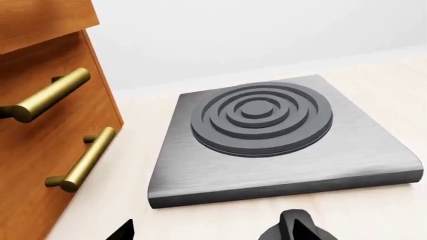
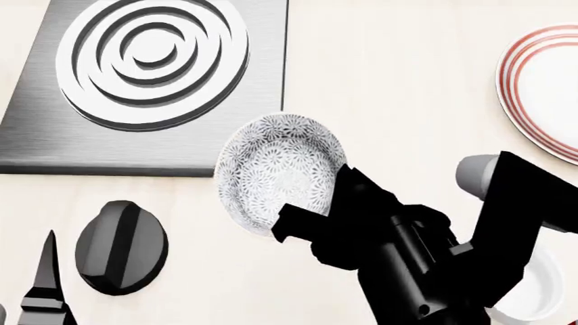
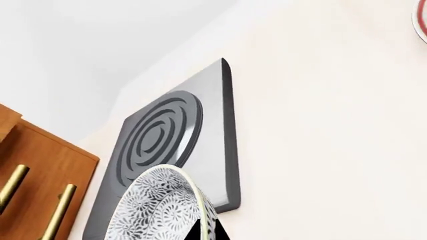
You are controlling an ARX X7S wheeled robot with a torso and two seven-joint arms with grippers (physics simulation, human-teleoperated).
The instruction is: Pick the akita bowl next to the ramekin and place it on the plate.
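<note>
1. Roughly, left to right in the head view: the left gripper point(image 2: 40, 291) sits at the lower-left corner, only one dark finger tip in frame. The left wrist view shows two black finger tips point(image 1: 297, 225) set wide apart w/ nothing between them, so it's open and idle, prob. parked out of the way.
2. Just right of it, a black oval knob point(image 2: 121, 247) lies on the pale counter point(image 2: 397, 81).
3. Above those, a grey hob slab point(image 2: 153, 88) w/ raised concentric rings; same slab fills the left wrist view point(image 1: 267, 145). Wooden drawers w/ brass handles point(image 1: 50, 95) stand beside it.
4. Centre: the akita bowl point(image 2: 280, 169), white w/ grey-black floral speckle, tipped steeply so its inside faces the camera. It looks lifted off the counter, overlapping the hob's near-right corner.
5. The right gripper point(image 2: 312, 227) meets the bowl at its lower-right rim. Right wrist view shows a black finger point(image 3: 207, 232) against the rim of the bowl point(image 3: 157, 205); it's clamped on the rim, which explains the tilt.
6. Lower right, the ramekin point(image 2: 532, 291), plain white, is mostly hidden behind the right arm.
7. Far right, upper edge: the plate point(image 2: 532, 88), red rings round its rim, partly cut off, well apart from the bowl. Judged: carry phase, bowl needs to travel right and level out before release.
</note>
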